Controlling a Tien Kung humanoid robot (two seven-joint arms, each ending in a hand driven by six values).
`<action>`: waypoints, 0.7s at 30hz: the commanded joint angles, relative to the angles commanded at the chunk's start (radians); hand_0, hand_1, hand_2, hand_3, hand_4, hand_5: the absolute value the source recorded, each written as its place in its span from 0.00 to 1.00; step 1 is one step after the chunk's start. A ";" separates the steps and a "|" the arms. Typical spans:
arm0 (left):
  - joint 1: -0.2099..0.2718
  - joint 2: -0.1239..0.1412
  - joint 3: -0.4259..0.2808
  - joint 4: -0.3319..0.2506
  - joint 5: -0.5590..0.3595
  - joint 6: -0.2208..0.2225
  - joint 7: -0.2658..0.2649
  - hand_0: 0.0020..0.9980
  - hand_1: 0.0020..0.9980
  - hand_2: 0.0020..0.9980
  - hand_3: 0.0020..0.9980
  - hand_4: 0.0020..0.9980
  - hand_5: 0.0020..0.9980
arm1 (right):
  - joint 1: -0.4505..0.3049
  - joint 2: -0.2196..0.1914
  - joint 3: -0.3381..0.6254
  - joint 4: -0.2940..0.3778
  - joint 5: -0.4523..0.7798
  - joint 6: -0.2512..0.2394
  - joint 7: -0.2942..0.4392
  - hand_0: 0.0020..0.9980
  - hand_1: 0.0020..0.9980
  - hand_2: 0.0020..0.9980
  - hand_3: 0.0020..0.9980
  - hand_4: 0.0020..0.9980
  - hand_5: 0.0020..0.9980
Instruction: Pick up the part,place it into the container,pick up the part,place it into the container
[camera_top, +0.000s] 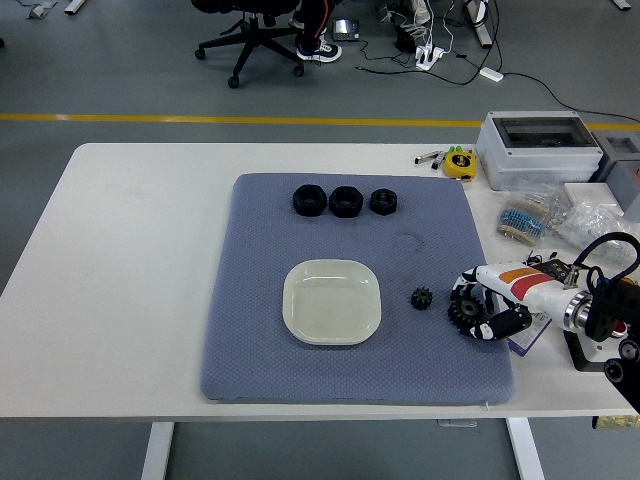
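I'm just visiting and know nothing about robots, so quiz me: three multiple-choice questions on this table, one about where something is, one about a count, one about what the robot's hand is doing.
1. Where is the white dish?
A. On the blue mat
B. On the bare table
C. On the grey box

2. How many black nuts sit in the row at the mat's far side?
A. Two
B. Three
C. Five

3. What is the right hand doing?
A. Resting flat, away from the parts
B. Holding the dish
C. Curling its fingers around the large black gear

Answers:
1 A, the blue mat shows all around it.
2 B, three black nuts stand side by side.
3 C, fingers wrap the gear; the small gear lies free.
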 joint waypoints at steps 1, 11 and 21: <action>0.001 0.000 -0.001 0.000 0.001 0.000 0.000 0.70 0.68 0.68 0.56 0.64 0.59 | 0.000 -0.001 0.000 0.006 0.004 -0.004 0.000 0.05 0.17 0.31 0.43 0.32 0.00; 0.008 0.003 -0.008 0.001 0.013 -0.002 0.004 0.70 0.68 0.68 0.56 0.64 0.59 | -0.002 -0.002 -0.010 0.078 0.051 -0.038 0.004 0.04 0.14 0.27 0.40 0.26 0.00; 0.001 0.005 0.002 0.001 -0.003 0.001 0.000 0.70 0.68 0.68 0.56 0.64 0.59 | 0.029 -0.007 -0.030 0.141 0.057 -0.046 -0.004 0.04 0.12 0.26 0.38 0.25 0.03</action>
